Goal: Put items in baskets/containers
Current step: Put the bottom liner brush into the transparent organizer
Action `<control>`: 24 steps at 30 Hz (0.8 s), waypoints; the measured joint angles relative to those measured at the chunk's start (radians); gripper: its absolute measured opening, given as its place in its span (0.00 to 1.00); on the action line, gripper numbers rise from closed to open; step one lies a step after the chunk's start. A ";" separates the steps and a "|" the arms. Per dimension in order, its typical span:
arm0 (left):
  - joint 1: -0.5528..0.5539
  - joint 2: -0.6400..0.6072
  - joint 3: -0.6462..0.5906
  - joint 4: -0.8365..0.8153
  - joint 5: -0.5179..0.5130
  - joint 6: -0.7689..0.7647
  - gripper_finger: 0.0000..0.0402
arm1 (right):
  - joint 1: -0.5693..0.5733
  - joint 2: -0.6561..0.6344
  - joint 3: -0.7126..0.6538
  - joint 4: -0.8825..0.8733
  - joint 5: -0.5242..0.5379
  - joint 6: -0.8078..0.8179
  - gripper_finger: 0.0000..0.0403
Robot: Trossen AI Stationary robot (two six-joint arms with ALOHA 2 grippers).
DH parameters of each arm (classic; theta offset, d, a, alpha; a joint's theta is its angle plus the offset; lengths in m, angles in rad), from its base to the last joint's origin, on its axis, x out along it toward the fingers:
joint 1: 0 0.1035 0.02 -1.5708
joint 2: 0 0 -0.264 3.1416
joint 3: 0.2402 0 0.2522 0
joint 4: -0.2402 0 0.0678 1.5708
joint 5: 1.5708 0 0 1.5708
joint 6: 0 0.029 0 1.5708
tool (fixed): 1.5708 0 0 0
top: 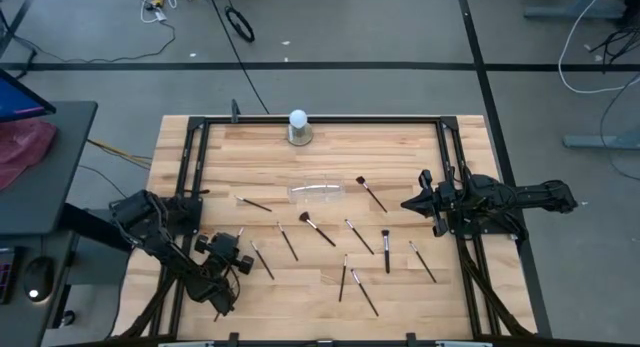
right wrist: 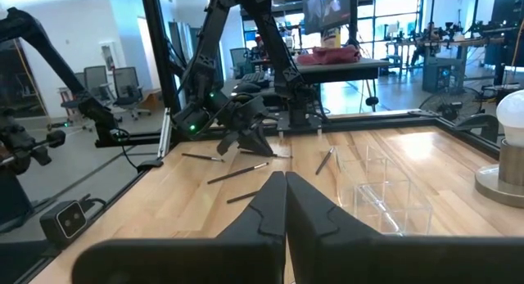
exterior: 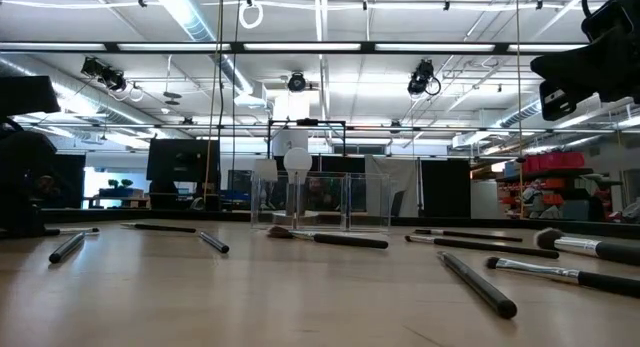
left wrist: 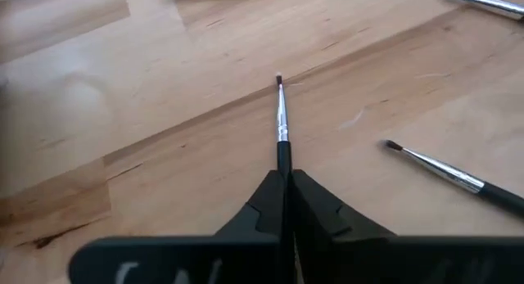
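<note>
Brush is pinched by left fingers near the ferrule; it is best lifted level toward the clear holder; right fingers pressed together, idle.

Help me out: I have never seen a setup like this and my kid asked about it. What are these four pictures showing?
Two dark robot arms work at a wooden table. One picture looks straight down, one looks level across the tabletop, and two come from cameras on the arms' wrists. Thin makeup brushes lie scattered on the wood, with a clear plastic holder in the middle and a white ball on a grey base at the far edge. The left gripper, at the near left corner, has its jaws shut on one brush, whose tip sticks out ahead. The right gripper waits at the right side, jaws shut and empty. The brushes are meant to go into the holder.
</note>
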 joint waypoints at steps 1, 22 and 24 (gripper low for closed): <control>-0.003 0.001 -0.001 0.000 -0.003 0.000 0.04 | 0.000 0.000 0.000 0.000 0.000 0.000 0.01; -0.016 -0.059 -0.002 -0.037 -0.157 0.016 0.03 | 0.000 0.000 0.000 0.000 0.000 0.000 0.01; -0.016 -0.059 -0.002 -0.037 -0.202 0.015 0.03 | 0.000 0.000 0.000 0.000 0.000 0.000 0.01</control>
